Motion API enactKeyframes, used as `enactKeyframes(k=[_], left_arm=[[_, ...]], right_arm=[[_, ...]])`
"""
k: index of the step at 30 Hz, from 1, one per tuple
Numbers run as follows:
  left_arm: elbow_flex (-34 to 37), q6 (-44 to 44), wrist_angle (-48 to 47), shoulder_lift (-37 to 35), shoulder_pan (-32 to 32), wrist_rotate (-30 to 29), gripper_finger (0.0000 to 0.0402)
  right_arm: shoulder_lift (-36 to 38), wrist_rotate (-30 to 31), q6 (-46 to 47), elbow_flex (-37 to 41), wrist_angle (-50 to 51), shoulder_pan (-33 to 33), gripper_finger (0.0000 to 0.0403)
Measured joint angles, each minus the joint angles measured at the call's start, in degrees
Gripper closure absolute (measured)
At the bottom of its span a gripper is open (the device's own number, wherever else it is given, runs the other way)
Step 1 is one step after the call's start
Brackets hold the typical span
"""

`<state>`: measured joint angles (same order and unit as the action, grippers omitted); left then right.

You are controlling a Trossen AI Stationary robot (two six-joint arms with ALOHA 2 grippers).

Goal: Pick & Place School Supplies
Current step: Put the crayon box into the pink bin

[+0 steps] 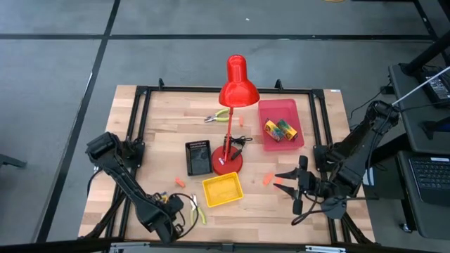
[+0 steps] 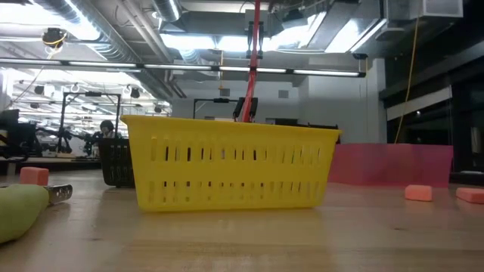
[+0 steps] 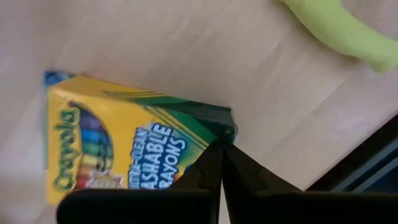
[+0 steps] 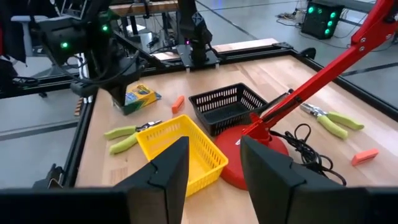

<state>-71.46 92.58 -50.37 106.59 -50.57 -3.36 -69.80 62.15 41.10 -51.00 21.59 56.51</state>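
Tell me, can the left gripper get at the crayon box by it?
Probably yes: the left gripper hangs right over the crayon box at the table's front-left corner, with nothing between; the pliers lie beside it.

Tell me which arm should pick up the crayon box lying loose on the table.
Left. The left gripper hangs directly over the yellow-and-green cardboard crayon box at the table's near-left corner; the right gripper, fingers open, waits across the table.
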Motion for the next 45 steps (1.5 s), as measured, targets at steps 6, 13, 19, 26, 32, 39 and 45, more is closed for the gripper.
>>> enactKeyframes(k=[6,13,19,26,32,39,45], left_arm=[[0.00,-2.22,0.29,0.28,1.09,-0.29,0.0399],[0.00,-5.77,1.17,0.31,3.27,-2.25,0.0400],[0.02,-7.78,1.34,0.02,4.23,-4.43,0.0400],[0.04,-7.88,0.92,-0.48,4.28,-6.31,0.0400],[0.04,-7.88,0.53,-0.52,4.26,-8.35,0.0400],[0.04,-7.88,-0.39,-0.57,4.35,-8.72,0.0400],[0.04,-8.22,-0.85,-0.59,4.69,-8.56,0.0400]], right_arm=[[0.00,0.00,0.00,0.00,0.00,0.02,0.0257],[0.00,-0.02,-0.20,0.01,0.02,0.02,0.0257],[0.00,-0.04,-0.20,0.02,0.03,0.39,0.0257],[0.00,-0.04,-0.22,0.02,0.05,0.39,0.0257],[0.00,-0.04,-0.22,0.02,0.06,0.39,0.0257],[-0.02,-0.22,-0.20,0.02,0.06,0.39,0.0257],[-0.02,-0.21,-0.22,0.02,0.06,0.76,0.0257]])
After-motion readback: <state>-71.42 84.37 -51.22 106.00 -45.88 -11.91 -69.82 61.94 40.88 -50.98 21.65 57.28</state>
